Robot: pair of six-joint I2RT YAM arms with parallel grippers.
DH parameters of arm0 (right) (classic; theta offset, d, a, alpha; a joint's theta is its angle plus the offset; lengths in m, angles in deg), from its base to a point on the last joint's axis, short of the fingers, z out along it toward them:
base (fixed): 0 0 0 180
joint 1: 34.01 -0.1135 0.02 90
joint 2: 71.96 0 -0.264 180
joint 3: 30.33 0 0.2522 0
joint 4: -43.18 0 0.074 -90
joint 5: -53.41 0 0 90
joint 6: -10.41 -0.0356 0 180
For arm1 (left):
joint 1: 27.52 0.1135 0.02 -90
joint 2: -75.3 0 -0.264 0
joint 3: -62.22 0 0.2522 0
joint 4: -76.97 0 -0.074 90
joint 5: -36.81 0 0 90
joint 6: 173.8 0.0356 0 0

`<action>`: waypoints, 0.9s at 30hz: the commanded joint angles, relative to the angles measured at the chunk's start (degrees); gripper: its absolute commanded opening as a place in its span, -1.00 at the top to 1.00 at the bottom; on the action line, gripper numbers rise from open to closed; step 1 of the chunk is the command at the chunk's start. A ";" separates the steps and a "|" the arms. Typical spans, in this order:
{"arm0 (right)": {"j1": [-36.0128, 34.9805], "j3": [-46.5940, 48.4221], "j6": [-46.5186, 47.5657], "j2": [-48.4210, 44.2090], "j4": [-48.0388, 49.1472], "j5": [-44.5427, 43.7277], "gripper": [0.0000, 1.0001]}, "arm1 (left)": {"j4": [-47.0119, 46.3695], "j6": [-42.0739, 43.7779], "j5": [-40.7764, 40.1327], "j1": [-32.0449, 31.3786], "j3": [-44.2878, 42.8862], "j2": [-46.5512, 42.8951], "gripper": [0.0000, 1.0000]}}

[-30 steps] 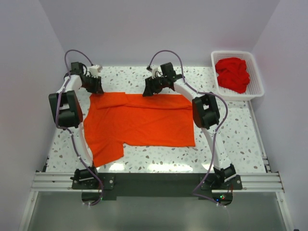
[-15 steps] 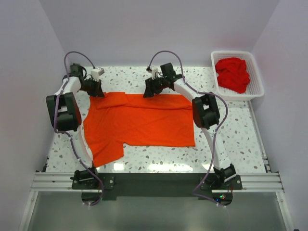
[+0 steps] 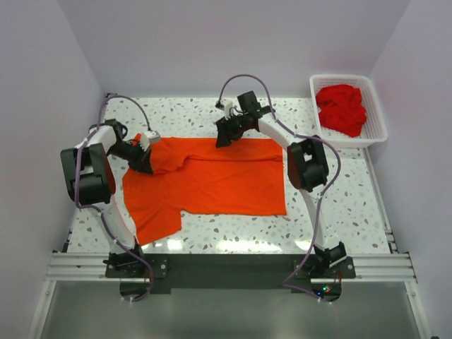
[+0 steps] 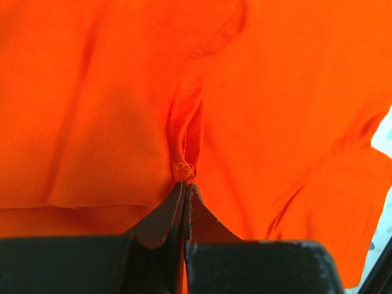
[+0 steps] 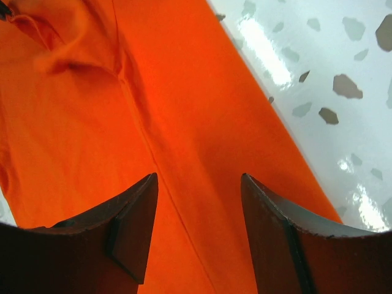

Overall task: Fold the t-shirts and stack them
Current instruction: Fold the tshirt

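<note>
A bright orange-red t-shirt [image 3: 212,176] lies spread on the speckled table [image 3: 332,205]. My left gripper [image 3: 146,164] is shut on a pinch of its far-left part, a sleeve or corner, and holds it folded over the shirt; the pinched cloth [image 4: 184,168] shows at the fingertips in the left wrist view. My right gripper [image 3: 222,138] is open over the shirt's far edge, its fingers [image 5: 138,214] spread above the orange cloth [image 5: 184,122], holding nothing. Deeper red shirts [image 3: 342,109] lie crumpled in the basket.
A white lattice basket [image 3: 378,106] stands at the far right corner. White walls close in the table at left, right and back. Bare table [image 5: 318,73] shows beyond the shirt's far edge.
My left gripper has moved nearer from the far-left corner, pulling the shirt's corner over the shirt. My right gripper has stayed almost in place.
</note>
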 commanded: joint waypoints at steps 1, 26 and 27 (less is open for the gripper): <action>0.03 -1.44 6.57 -6.37 -6.40 -1.57 -0.18 | 2.86 8.82 -1.64 2.03 2.33 -3.63 1.00; 10.22 -9.35 24.06 -11.38 -23.81 -19.48 0.06 | 13.06 14.63 0.28 4.15 -0.20 -3.81 0.50; 10.31 -9.79 24.42 -11.47 -24.25 -19.93 0.07 | 13.24 14.01 1.16 4.06 -1.52 -3.81 0.42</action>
